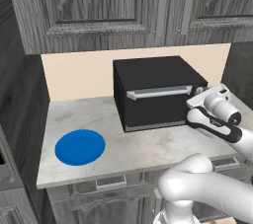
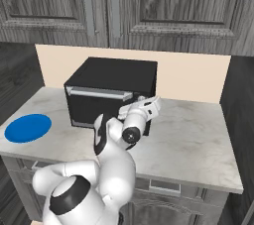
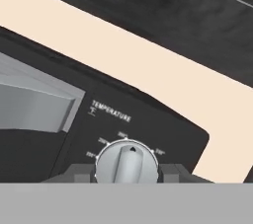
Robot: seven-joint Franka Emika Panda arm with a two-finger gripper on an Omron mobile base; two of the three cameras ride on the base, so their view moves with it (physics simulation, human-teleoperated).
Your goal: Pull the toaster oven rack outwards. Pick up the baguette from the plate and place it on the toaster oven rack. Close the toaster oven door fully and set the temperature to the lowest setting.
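Jaws at the temperature knob [image 3: 127, 163]

Jaws sit either side of the knob, seemingly gripping it; small, stiff, smooth metal, best pinched across its raised rib. Oven [image 1: 155, 92] door shut.

A pale marbled worktop [image 1: 148, 151] is seen across the middle of the frame, backed by a cream wall panel [image 1: 79, 72]; grey wooden cabinets [image 1: 94, 6] are seen along the top.

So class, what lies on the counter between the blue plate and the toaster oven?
Nothing: bare marble counter separates the plate from the toaster oven, seen in both base views.
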